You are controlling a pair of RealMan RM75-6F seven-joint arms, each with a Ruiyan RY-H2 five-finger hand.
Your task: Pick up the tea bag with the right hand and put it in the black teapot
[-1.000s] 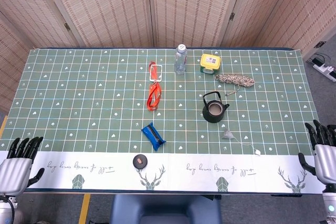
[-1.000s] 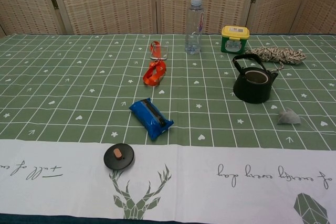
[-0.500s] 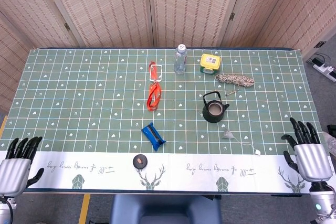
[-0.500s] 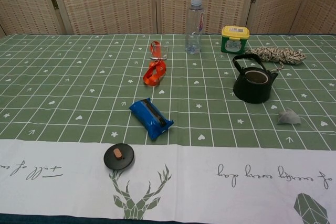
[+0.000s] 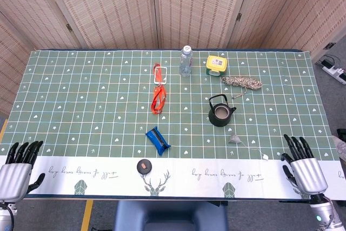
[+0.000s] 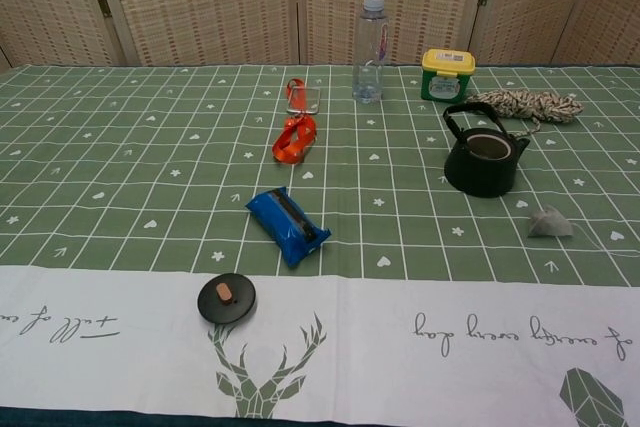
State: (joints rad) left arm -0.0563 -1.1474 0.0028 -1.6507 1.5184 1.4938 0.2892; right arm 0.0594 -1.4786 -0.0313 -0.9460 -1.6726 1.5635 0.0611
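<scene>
My right hand (image 5: 304, 167) hovered at the bench's (image 5: 81, 106) near edge, fingers spread and holding nothing. The tea bag (image 5: 234, 137) lay just beside the black teapot (image 5: 220, 111), its string (image 5: 255, 149) trailing toward my hand. The rope (image 5: 242, 81), yellow box (image 5: 216, 64) and bottle (image 5: 186, 61) sat beyond.

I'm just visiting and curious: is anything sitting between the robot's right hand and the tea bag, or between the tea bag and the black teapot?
Nothing visible blocks either path. The right hand is at the table's near edge; only bare cloth and the bag's own string lie between it and the tea bag. The black teapot stands just beyond the bag, lid off.
</scene>
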